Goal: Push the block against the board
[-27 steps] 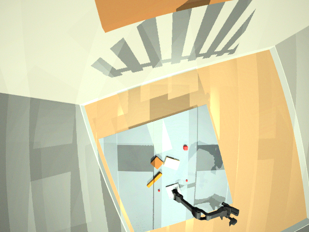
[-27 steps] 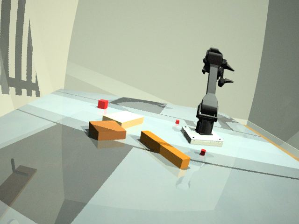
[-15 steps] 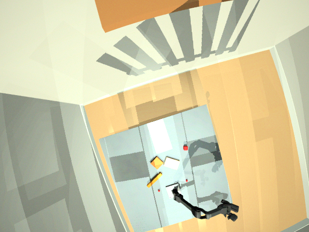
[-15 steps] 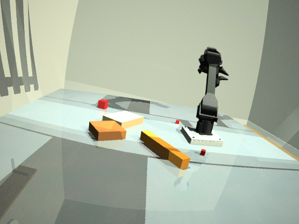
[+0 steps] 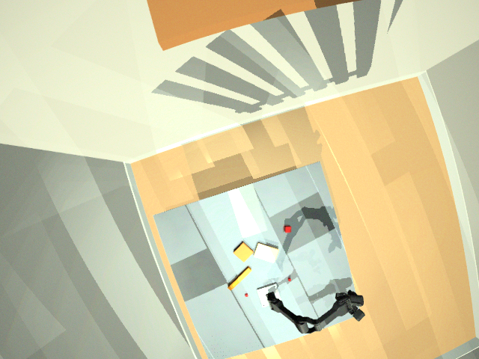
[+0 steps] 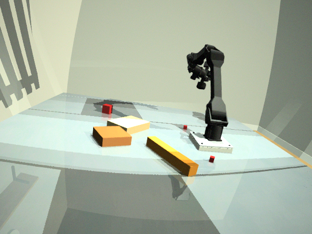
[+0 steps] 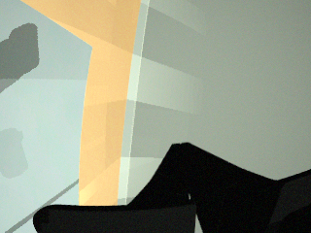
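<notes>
In the top view, the bar (image 5: pixel 239 278) (image 6: pixel 172 156) lay slanted at the block's (image 5: pixel 243 251) (image 6: pixel 112 136) 6 o'clock. The orange block sat turned, a corner toward the slab (image 5: pixel 266 252) (image 6: pixel 128 124) at its 3 o'clock (contact there, I couldn't tell). Well apart, at the slab's 4 o'clock, the gripper (image 5: pixel 356 309) (image 6: pixel 201 85) (image 7: pixel 181 150) hung raised, fingers pressed together on nothing.

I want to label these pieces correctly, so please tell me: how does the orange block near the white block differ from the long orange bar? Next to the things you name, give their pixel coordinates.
The orange block (image 5: pixel 243 251) (image 6: pixel 112 132) has a broad, squarish top; the bar (image 5: pixel 239 278) (image 6: pixel 171 156) has a long, narrow one. The block lies beside the white block (image 5: pixel 266 252) (image 6: pixel 128 123), while the bar lies nearer the robot's base (image 5: pixel 263 297) (image 6: pixel 214 147). Both are orange and lie flat on the table.
</notes>
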You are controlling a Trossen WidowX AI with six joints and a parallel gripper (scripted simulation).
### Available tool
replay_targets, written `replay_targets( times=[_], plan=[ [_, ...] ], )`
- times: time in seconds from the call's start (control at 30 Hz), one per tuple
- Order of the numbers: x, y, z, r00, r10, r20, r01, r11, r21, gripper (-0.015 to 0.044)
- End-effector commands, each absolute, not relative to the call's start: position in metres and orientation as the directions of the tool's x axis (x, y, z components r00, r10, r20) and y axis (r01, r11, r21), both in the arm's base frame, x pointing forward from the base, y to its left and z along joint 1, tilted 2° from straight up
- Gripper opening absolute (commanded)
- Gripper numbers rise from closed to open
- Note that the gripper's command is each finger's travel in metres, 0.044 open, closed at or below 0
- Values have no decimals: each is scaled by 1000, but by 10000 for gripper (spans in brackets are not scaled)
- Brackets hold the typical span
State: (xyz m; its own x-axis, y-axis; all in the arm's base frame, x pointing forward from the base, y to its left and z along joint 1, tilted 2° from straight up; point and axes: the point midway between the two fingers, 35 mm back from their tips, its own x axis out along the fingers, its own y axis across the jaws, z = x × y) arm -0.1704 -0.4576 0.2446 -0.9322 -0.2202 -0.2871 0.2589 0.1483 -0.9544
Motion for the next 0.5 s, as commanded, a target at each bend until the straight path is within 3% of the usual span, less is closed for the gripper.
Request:
replay_targets(
  times=[0.0,0.47],
  plan=[
    [-135,-463,236,-894,-305,-330,310,113,-944,0],
    [23,-457,201,-631,-583,-511,592,63,-803,0]
  ],
)
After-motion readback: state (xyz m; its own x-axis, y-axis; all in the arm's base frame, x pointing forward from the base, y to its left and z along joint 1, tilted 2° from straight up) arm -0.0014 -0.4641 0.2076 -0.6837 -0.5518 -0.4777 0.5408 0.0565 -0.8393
